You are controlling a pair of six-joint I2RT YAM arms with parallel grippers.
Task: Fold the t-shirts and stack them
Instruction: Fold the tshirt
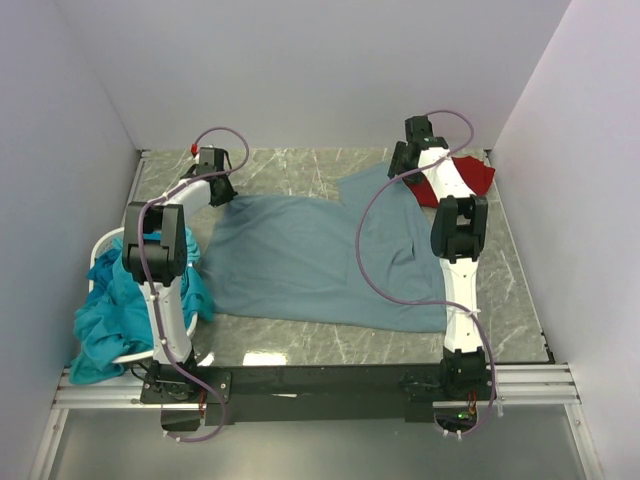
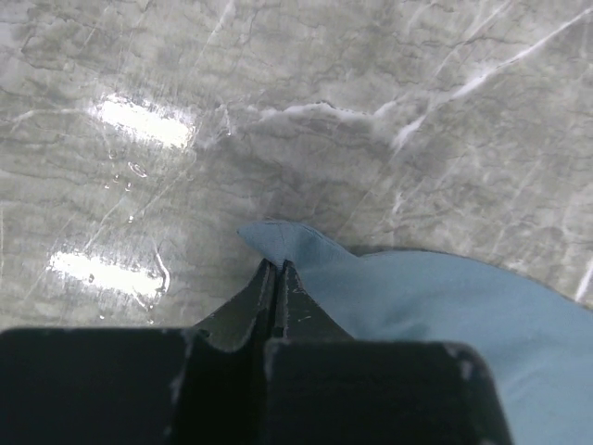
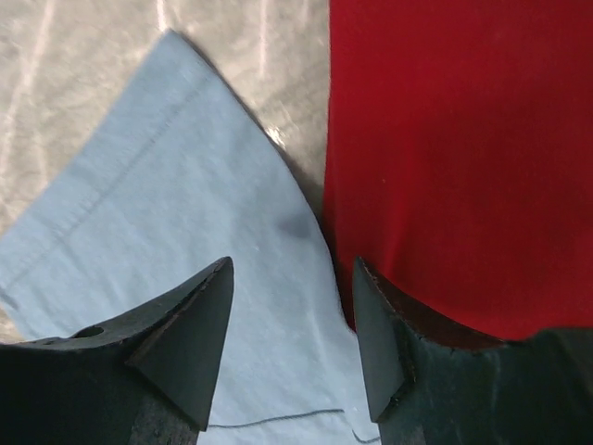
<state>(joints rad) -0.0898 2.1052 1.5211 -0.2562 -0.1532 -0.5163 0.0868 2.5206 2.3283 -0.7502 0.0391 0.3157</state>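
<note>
Early stage: grey-blue t-shirt (image 1: pixel 300 260) lies flat on table (image 1: pixel 300 170), unfolded. Left claw (image 2: pixel 277 265) is pinched closed on its corner. Right claw (image 3: pixel 292 269) gapes over its sleeve, beside red t-shirt (image 3: pixel 445 148). Teal shirts (image 1: pixel 110 320) sit in basket (image 1: pixel 103 243), nothing stacked.

A spread t-shirt (image 1: pixel 320 260) lies across the middle of the table (image 1: pixel 290 170). My left gripper (image 2: pixel 278 267) sits at its far left corner, and my right gripper (image 3: pixel 292 306) hangs above its far right corner. Just right of that corner, in the table's far right corner, lies a second t-shirt (image 1: pixel 478 178). At the near left stands a basket (image 1: pixel 105 245) with a heap of t-shirts (image 1: pixel 110 320) in it, spilling over its near edge.
</note>
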